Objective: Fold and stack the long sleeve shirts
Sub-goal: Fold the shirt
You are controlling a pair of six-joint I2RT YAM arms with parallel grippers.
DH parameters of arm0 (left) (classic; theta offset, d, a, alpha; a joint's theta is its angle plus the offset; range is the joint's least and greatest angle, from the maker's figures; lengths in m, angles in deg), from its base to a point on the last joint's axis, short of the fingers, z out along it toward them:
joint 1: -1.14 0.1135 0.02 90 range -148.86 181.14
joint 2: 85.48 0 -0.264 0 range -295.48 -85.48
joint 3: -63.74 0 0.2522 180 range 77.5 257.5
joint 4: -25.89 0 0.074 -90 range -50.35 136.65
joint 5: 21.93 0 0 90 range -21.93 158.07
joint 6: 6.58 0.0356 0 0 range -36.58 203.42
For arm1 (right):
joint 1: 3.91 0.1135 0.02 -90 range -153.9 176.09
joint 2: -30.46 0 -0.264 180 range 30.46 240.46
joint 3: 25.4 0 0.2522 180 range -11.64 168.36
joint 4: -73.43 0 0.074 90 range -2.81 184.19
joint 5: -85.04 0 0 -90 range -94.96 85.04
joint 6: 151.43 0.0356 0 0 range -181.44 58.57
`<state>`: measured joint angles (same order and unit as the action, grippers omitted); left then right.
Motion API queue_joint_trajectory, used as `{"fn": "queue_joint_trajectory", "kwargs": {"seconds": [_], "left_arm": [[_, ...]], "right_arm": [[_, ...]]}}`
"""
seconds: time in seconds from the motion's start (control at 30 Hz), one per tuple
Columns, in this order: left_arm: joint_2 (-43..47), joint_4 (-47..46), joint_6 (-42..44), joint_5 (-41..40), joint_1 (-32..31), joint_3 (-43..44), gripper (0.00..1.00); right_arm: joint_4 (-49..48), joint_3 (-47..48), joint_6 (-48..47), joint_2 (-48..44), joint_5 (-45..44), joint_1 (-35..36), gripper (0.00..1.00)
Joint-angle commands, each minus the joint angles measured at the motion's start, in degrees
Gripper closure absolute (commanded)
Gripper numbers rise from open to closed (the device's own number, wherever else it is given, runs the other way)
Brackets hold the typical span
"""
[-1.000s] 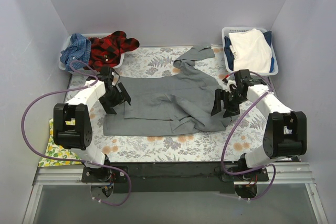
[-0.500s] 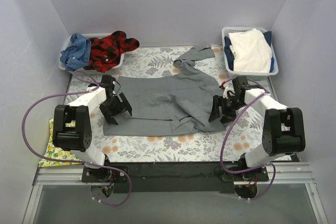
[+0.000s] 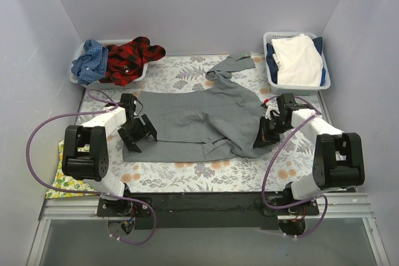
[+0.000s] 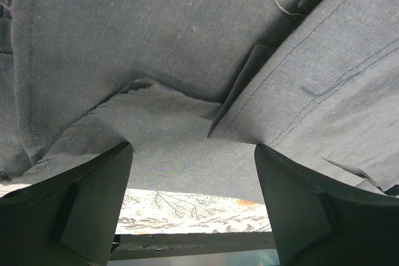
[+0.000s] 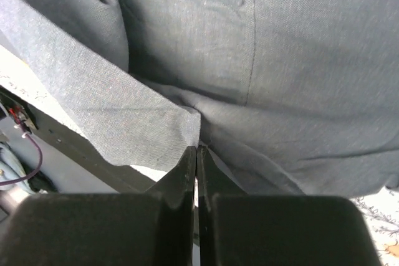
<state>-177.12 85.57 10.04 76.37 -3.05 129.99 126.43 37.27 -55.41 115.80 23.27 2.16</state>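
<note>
A large mid-grey long sleeve shirt point(image 3: 199, 116) lies spread across the middle of the table, with one sleeve point(image 3: 234, 63) trailing toward the back. My left gripper point(image 3: 141, 136) is low at its left edge, open, its fingers wide over the grey cloth point(image 4: 187, 48) with nothing pinched. My right gripper point(image 3: 262, 137) is at the shirt's right edge. Its jaws are pressed together point(image 5: 197, 147) right where a fold of the grey cloth point(image 5: 143, 123) meets the tips. A red-black plaid shirt point(image 3: 131, 57) and a blue checked one point(image 3: 89, 59) are heaped at the back left.
The two heaped shirts sit in a white basket point(image 3: 73, 79). Another white basket point(image 3: 299, 86) at the back right holds a folded white cloth point(image 3: 298, 59) over something dark blue. A fern-print cover point(image 3: 206, 171) spreads over the table. A lemon-print cloth point(image 3: 65, 180) hangs at the near left corner.
My right gripper has dropped onto the shirt's right edge and shut there. My left gripper has slid a little nearer along the left edge and stayed open.
</note>
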Motion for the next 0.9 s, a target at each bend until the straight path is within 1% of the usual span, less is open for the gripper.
{"fn": "queue_joint_trajectory", "kwargs": {"seconds": [0.0,0.27,0.43,0.53,0.7,0.8,0.87], "left_arm": [[0.05,-0.82,-0.88,-1.35,0.05,-2.74,0.2],[-0.56,0.32,-0.62,-5.22,0.05,-3.18,0.21],[-1.0,0.93,-0.44,-6.18,-0.12,-2.57,0.2],[-1.26,1.11,-0.27,-6.19,-0.12,-2.39,0.2],[-1.53,0.85,-0.09,-6.01,-0.12,-2.3,0.2],[-1.53,0.85,0.26,-6.19,-0.12,-1.95,0.2],[-1.01,1.11,0.35,-6.54,-0.12,-1.43,0.2]], "right_arm": [[3.63,1.1,0.39,-2.46,0.08,-0.09,0.99],[12.17,10.85,0.48,-5.79,-6.95,-0.96,0.99],[11.82,13.58,3.55,-7.82,-13.01,-2.99,0.99],[9.98,14.63,4.43,-8.26,-15.3,-3.6,0.99],[3.4,16.04,5.49,-4.4,-13.12,-3.6,0.99],[0.93,17.36,5.76,-0.45,-10.14,-3.6,0.99],[0.92,18.06,5.84,2.1,-9.69,-3.6,0.99]]}}
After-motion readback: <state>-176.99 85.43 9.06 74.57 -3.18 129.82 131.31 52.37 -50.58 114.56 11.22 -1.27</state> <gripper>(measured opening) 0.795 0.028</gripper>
